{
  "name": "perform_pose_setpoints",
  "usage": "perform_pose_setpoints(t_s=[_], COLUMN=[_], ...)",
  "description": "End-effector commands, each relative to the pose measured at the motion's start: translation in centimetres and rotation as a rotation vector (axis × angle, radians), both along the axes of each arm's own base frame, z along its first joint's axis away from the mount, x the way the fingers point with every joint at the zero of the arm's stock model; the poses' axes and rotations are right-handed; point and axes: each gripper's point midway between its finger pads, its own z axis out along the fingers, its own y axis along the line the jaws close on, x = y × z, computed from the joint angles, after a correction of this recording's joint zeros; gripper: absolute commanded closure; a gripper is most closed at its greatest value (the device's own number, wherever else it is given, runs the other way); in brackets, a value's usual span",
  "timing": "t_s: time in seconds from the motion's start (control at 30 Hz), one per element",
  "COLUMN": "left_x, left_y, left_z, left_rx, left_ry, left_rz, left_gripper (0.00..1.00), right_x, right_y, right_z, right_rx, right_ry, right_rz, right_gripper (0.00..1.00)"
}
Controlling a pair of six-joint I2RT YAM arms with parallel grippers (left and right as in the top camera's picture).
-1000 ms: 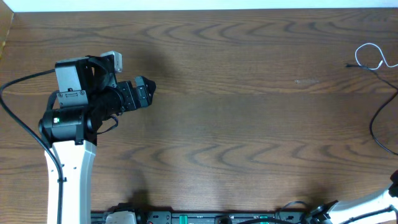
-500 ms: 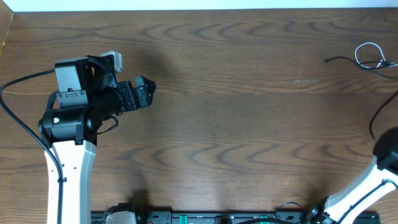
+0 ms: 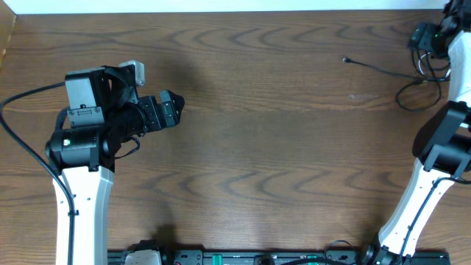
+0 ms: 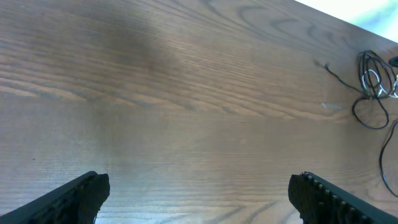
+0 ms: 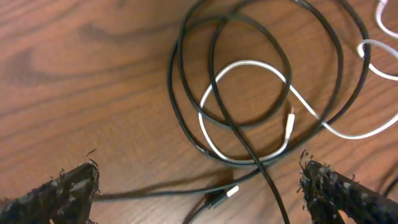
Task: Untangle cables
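Note:
The cables lie tangled at the table's far right corner: black cords [image 3: 409,94] with one loose end [image 3: 346,60] trailing left, and a white cord among them. In the right wrist view, black loops [image 5: 186,93] cross over a white cord [image 5: 244,63], and a black plug with a silver tip [image 5: 227,191] lies between my fingers. My right gripper [image 5: 199,186] [image 3: 427,43] hangs open just above this pile, holding nothing. My left gripper [image 3: 179,109] [image 4: 199,193] is open and empty over bare wood at the left, with the cables [image 4: 373,81] far off.
The thick black wire [image 3: 22,147] of the left arm loops along the table's left side. The table's far edge [image 3: 235,12] runs close behind the cable pile. A rail with connectors [image 3: 235,258] lines the near edge.
My right arm swung from the lower right up over the cable pile, and its jaws went from shut to open. A black cable end slid leftward. The left arm stayed still.

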Motion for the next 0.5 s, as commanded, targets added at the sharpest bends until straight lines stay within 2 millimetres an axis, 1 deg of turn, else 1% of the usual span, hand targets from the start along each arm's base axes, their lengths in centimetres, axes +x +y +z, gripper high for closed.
perform_pose_setpoints(t_s=[0.0, 0.13, 0.23, 0.27, 0.3, 0.33, 0.4, 0.43, 0.47], left_x=[0.3, 0.3, 0.3, 0.3, 0.3, 0.3, 0.3, 0.3, 0.3], left_y=[0.2, 0.2, 0.2, 0.2, 0.2, 0.2, 0.2, 0.2, 0.2], left_z=[0.7, 0.7, 0.7, 0.7, 0.7, 0.7, 0.7, 0.7, 0.7], left_rx=[0.003, 0.003, 0.003, 0.003, 0.003, 0.003, 0.003, 0.003, 0.003], left_ry=[-0.013, -0.013, -0.013, -0.013, -0.013, -0.013, -0.013, -0.013, -0.013], left_rz=[0.011, 0.011, 0.011, 0.011, 0.011, 0.011, 0.011, 0.011, 0.011], left_gripper=[0.02, 0.02, 0.02, 0.02, 0.02, 0.02, 0.02, 0.02, 0.02], right_x=[-0.7, -2.0, -3.2, -3.6, -4.8, -5.4, -7.3, -8.1, -9.2], right_y=[-1.4, -0.3, 1.7, 2.7, 4.9, 5.9, 8.6, 9.4, 10.7], right_z=[3.7, 8.5, 12.6, 13.9, 16.9, 18.1, 21.0, 22.0, 23.2], right_rx=[-0.055, -0.045, -0.006, 0.013, 0.063, 0.087, 0.143, 0.156, 0.172], right_ry=[-0.042, -0.094, -0.147, -0.167, -0.214, -0.233, -0.274, -0.285, -0.298], right_rz=[-0.062, -0.040, 0.041, 0.080, 0.166, 0.199, 0.277, 0.303, 0.339], right_gripper=[0.01, 0.01, 0.01, 0.01, 0.01, 0.01, 0.01, 0.01, 0.01])
